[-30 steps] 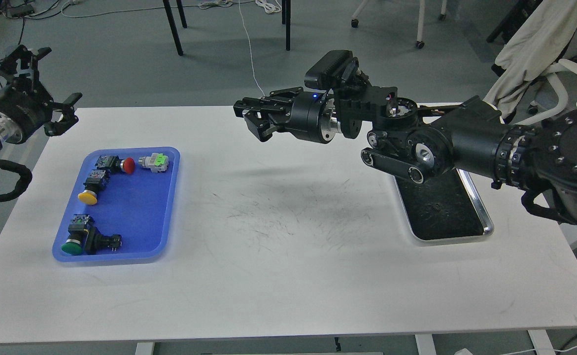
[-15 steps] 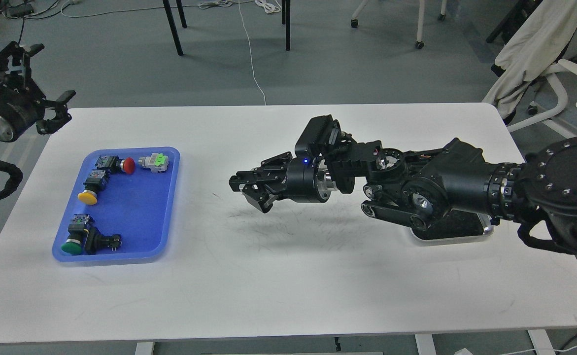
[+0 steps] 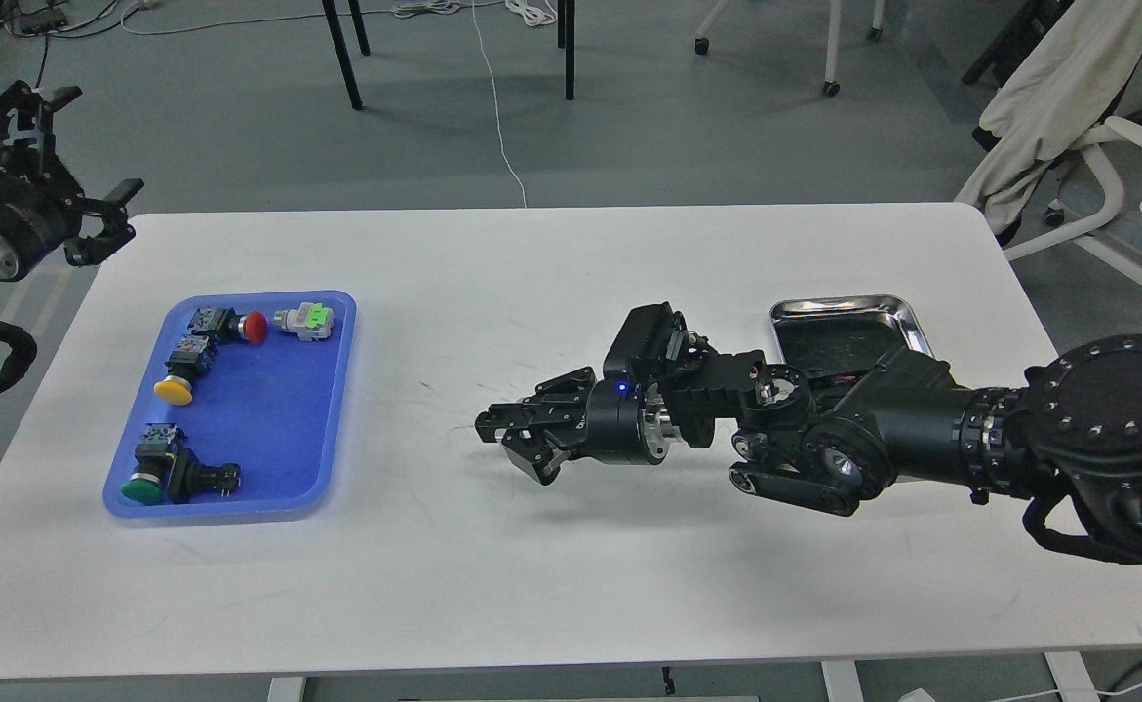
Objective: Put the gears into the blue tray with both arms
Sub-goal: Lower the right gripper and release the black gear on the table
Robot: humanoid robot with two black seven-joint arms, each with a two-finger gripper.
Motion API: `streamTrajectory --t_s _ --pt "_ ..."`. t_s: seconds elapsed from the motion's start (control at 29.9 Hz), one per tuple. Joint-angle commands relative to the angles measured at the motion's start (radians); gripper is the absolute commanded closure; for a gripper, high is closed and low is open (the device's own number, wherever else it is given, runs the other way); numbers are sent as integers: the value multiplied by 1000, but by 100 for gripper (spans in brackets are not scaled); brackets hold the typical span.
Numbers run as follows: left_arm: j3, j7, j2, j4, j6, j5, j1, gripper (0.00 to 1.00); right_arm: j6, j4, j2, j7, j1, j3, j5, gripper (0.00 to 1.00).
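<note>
The right end effector (image 3: pixel 517 439) hangs low over the middle of the desk (image 3: pixel 571 546), its fingers drawn narrow with only a slim gap between them; whether a gear sits in that gap I cannot tell, it is too dark and small there. The left end effector (image 3: pixel 39 171) is held up off the desk's far left corner, fingers spread wide, holding nothing; it is well apart from everything.

No gears can be made out anywhere; neither on the bare desk nor in either tray. If the right one carries a gear, my judgement is that it should travel left, level and unhurried, stop over the bare blue floor of the tray, between the switches, and come low before letting go, so that a tiny wheel does not bounce or roll over the low rim. If it is empty, it wants a look into the metal tray first.

The blue tray (image 3: pixel 332 390) lies at the left of the desk; in it are push-button switches (image 3: pixel 180 390) with red, yellow and green caps and a pale one with a green top, ranged along its far and left sides; the right half is bare. The metal tray (image 3: pixel 844 309) sits at the right, partly hidden by the right arm; the dark bottom that shows looks empty.
</note>
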Motion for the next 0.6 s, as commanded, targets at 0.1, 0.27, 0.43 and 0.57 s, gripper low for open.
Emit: streamTrajectory --t_s 0.1,0.27,0.43,0.57 --pt "2 1 4 0 0 0 -1 1 -1 -40 0 0 -54 0 -91 98" --pt "2 1 7 0 -1 0 -1 1 -1 -53 0 0 -65 0 -93 98" --pt "1 1 7 0 -1 0 -1 1 -1 -56 0 0 -66 -2 -105 98" --pt "1 1 14 -2 -1 0 -1 1 7 -72 0 0 -81 -2 -131 98"
